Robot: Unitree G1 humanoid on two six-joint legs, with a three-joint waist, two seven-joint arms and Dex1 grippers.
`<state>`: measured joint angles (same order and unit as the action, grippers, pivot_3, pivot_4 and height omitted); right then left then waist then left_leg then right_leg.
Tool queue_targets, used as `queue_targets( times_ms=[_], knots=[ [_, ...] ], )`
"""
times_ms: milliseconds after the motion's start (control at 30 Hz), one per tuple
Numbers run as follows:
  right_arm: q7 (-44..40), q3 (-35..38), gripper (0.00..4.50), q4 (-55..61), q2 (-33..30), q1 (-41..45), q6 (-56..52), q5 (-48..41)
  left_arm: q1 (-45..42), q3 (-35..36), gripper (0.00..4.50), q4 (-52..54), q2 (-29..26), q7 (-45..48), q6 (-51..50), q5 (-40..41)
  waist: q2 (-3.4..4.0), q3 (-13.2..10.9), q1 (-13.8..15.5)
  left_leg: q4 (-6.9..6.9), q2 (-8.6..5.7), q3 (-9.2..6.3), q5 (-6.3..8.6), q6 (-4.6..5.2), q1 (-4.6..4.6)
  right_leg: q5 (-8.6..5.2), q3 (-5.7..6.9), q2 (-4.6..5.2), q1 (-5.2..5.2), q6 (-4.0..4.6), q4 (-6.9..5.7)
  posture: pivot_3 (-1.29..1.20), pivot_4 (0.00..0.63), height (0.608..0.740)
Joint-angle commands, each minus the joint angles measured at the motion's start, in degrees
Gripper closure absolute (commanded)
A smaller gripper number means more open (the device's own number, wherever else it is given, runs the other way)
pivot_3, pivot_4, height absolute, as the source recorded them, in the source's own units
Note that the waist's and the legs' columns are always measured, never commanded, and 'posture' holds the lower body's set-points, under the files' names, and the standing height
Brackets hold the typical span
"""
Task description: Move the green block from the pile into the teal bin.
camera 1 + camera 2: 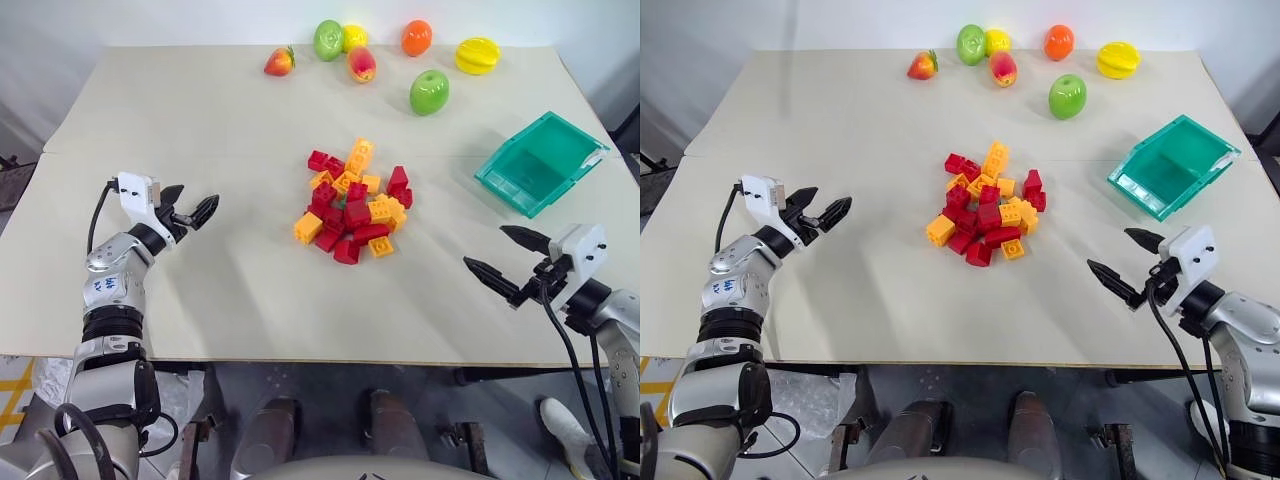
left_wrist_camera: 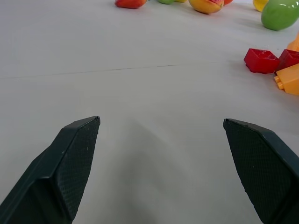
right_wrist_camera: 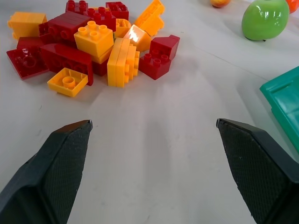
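The pile (image 1: 352, 205) of red, yellow and orange studded bricks lies in the middle of the table. A bit of the green block shows among its visible bricks, near the middle of the pile. The teal bin (image 1: 503, 194) stands at the right, tilted, with nothing to be made out inside. My left gripper (image 1: 192, 205) is open above the bare table well left of the pile. My right gripper (image 1: 485, 247) is open near the front edge, right of the pile and in front of the bin. In the right wrist view the pile (image 3: 98, 42) lies beyond the open fingers (image 3: 60, 163).
Toy fruit lines the far side: a strawberry (image 1: 280, 62), a green pear (image 1: 328, 40), a lemon (image 1: 354, 37), a peach (image 1: 362, 64), an orange (image 1: 416, 38), a yellow starfruit (image 1: 477, 55) and a green apple (image 1: 429, 92) nearest the bin.
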<state>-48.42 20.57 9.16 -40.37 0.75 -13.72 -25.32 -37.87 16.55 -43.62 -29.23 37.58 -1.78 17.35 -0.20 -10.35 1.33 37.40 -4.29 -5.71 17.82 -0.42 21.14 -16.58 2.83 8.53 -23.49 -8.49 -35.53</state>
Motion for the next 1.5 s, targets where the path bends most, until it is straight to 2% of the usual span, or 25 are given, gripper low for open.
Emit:
queue_targets(
  times_ms=[33,333,433,567,633,733,933,1100,1233,1400,1500],
  knots=[
    [-0.3,0.6,0.04,1.3,-1.0,0.5,0.0,-0.5,0.1,0.3,0.00,2.3,-0.5,1.5,0.6,0.8,0.00,0.0,0.0,0.00,0.00,0.00,0.00,0.00,0.00,0.00,0.00,0.00,0.00,0.00,0.00,0.00,0.150,0.740],
    [1.6,0.0,0.04,3.0,-1.6,1.0,-3.7,0.8,1.7,-0.8,0.00,7.3,-1.3,4.4,-4.0,0.7,0.00,0.0,0.0,0.02,0.00,0.00,0.00,0.00,0.01,0.00,-0.01,0.00,0.00,0.00,-0.02,0.00,0.150,0.740],
    [4.8,-2.9,0.04,8.1,-2.3,3.4,-8.8,1.6,2.4,-1.3,0.00,10.8,-1.8,7.9,-3.9,2.0,0.00,0.0,-0.2,0.02,0.00,0.02,0.00,0.00,0.01,0.00,-0.05,0.00,-0.04,0.00,-0.03,0.00,0.150,0.740],
    [7.0,-5.4,0.90,13.7,-1.8,10.6,-33.6,-15.5,2.2,-2.0,0.00,11.2,-2.5,11.9,-2.1,2.1,-0.01,0.0,-0.4,0.07,0.11,0.01,0.00,-0.01,0.02,0.02,-0.05,-0.02,-0.08,0.04,0.03,0.00,0.150,0.740],
    [10.9,-7.1,1.55,15.5,1.1,13.9,-34.6,-15.4,2.2,-1.8,0.00,11.5,-2.5,14.0,-2.3,3.0,-0.03,0.0,-0.4,0.11,0.23,0.00,0.00,-0.01,0.03,0.04,-0.05,0.00,-0.07,0.07,0.07,0.00,0.150,0.740],
    [15.2,-13.3,2.51,18.4,5.2,18.3,-35.0,-12.9,2.3,-0.1,0.00,12.3,-0.7,26.6,-3.8,10.8,-0.03,0.0,-0.2,0.10,0.15,-0.03,0.00,0.00,0.08,0.04,-0.04,-0.01,-0.09,0.07,0.02,0.00,0.150,0.740],
    [23.1,-21.6,4.48,15.4,14.2,26.7,-37.0,-9.1,4.5,-0.9,0.00,14.4,-1.9,36.2,-3.6,13.3,-0.05,0.0,-0.6,0.10,0.11,-0.03,0.01,0.01,0.14,0.05,-0.06,0.01,-0.15,0.04,-0.01,0.00,0.150,0.740],
    [28.3,-30.3,4.48,4.2,24.5,33.4,-30.8,0.5,8.2,-2.3,0.00,17.2,-4.6,44.0,0.1,12.2,-0.08,0.0,-2.0,0.07,0.09,0.00,0.01,0.01,0.12,0.06,-0.10,-0.02,-0.21,0.06,-0.10,0.00,0.150,0.740],
    [29.6,-33.5,4.48,-7.8,29.7,38.0,-24.0,7.2,9.1,-3.0,0.00,16.1,-5.5,45.0,5.4,9.9,-0.08,0.0,-2.9,0.01,0.10,0.00,0.00,-0.01,0.11,0.05,-0.14,-0.04,-0.27,0.07,-0.13,0.00,0.150,0.740],
    [33.5,-33.5,4.48,-26.3,35.6,45.6,-13.6,14.6,8.5,-2.3,0.00,14.9,-5.0,43.0,11.1,8.6,-0.07,0.0,-3.1,0.03,0.11,-0.02,0.00,-0.01,0.10,0.05,-0.14,-0.04,-0.28,0.07,-0.15,0.00,0.150,0.740],
    [36.1,-32.0,4.48,-34.9,36.6,48.4,-8.9,17.9,8.4,-2.6,0.00,14.5,-5.1,42.3,12.5,8.3,-0.08,0.1,-3.3,0.02,0.12,-0.01,-0.01,-0.03,0.09,0.05,-0.15,-0.04,-0.30,0.07,-0.19,0.00,0.150,0.740]
  ],
)
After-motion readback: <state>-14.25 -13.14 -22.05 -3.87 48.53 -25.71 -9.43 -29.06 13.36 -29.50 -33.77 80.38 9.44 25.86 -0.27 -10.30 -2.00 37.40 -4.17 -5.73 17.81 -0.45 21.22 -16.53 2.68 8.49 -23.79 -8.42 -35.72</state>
